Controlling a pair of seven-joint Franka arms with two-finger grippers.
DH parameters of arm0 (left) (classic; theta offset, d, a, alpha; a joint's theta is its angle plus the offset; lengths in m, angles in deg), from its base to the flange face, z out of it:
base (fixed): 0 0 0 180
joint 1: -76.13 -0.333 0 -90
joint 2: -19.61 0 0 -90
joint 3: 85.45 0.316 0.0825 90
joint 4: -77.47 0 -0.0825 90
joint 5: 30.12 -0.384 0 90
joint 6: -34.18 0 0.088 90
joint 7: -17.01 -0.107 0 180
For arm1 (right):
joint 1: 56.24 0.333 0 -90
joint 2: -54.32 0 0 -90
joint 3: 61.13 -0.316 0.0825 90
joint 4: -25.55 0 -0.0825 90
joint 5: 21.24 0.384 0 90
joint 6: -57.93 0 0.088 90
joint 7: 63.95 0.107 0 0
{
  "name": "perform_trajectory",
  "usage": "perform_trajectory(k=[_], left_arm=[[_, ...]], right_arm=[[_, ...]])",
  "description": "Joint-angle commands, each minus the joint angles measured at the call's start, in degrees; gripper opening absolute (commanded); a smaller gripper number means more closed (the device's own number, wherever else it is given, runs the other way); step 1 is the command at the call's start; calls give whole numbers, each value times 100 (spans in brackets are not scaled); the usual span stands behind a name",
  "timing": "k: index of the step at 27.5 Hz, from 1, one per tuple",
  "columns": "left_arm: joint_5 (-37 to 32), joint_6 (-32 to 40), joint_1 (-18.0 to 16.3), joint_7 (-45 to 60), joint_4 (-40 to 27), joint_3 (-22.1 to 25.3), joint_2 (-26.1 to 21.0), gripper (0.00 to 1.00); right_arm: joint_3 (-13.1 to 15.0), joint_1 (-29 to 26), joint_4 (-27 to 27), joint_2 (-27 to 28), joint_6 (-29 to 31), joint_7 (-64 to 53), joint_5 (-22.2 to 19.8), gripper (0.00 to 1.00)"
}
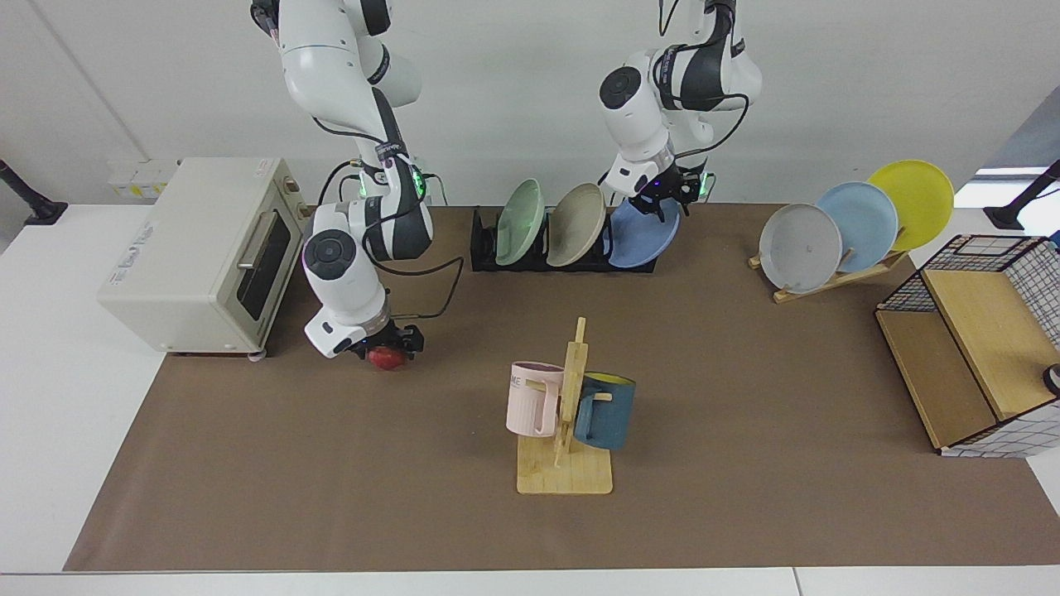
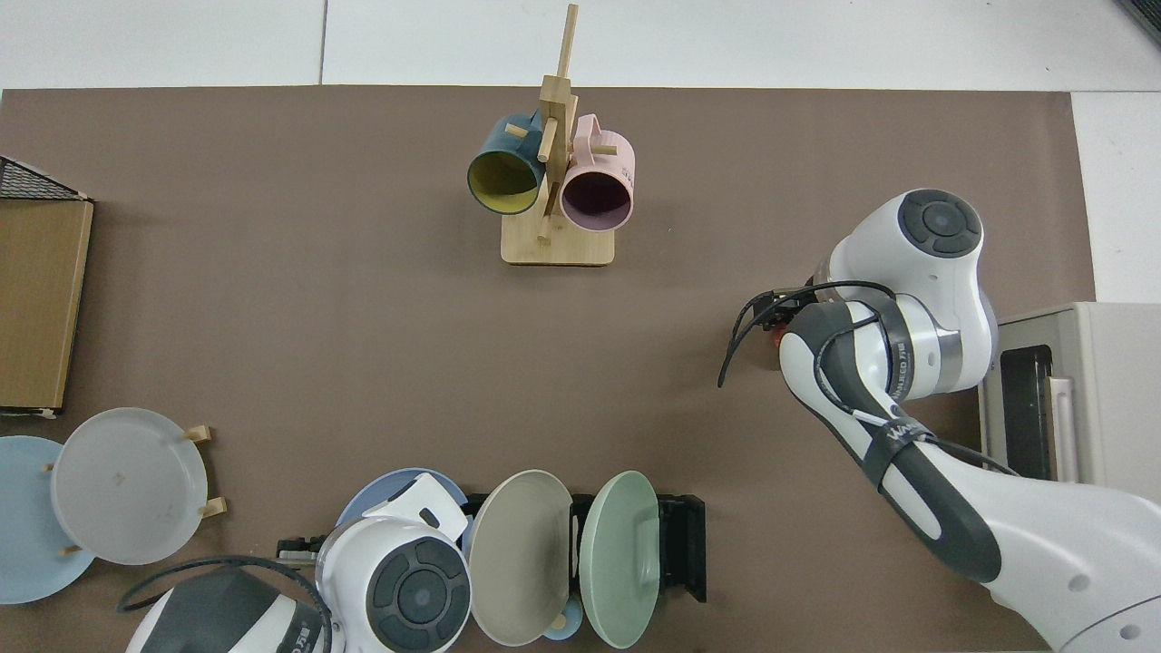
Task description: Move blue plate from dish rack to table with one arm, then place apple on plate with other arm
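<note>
Stage: neither step complete. No plate on brown mat of table (image 1: 745, 463).

Near: right pincer (image 1: 387, 351) low over mat toward toaster-side edge, astride apple (image 1: 384, 358), small, round, glossy red; whether clamped: cannot tell.

Far: left pincer (image 1: 662, 199) at upper rim of blue plate (image 1: 642, 236), matte, shallow, round, leaning at end of dish rack (image 1: 484, 248), black, slotted, by far edge; grip: cannot tell.
</note>
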Motion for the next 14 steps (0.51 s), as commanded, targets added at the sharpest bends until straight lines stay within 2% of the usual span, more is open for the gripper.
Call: perform_trajectory(k=[1, 4, 6, 7, 8, 9, 10, 14], left_arm=[[99, -170, -34, -191, -116, 96, 19, 35], [99, -144, -34, -191, -98, 97, 19, 0], [99, -109, -34, -208, -63, 97, -7, 0], [99, -82, -34, -226, -28, 97, -33, 0], [99, -65, -34, -235, 7, 97, -42, 0], [99, -47, -43, -244, 51, 105, -42, 0], [99, -12, -43, -244, 78, 114, -51, 0], [90, 129, -52, -322, 253, 175, -78, 0]], right_arm=[[-37, -23, 241, -76, 158, -34, 81, 100], [-28, -32, 338, -94, 193, -25, 81, 100], [-28, 3, 452, -85, 385, 27, 81, 98], [-28, 29, 522, -85, 534, 80, 81, 87], [-28, 56, 540, -85, 605, 150, 81, 63], [-28, 73, 523, -76, 615, 299, 90, 25], [-28, 74, 505, -67, 615, 378, 81, 0], [-19, 82, 330, -50, 589, 414, 46, 0]])
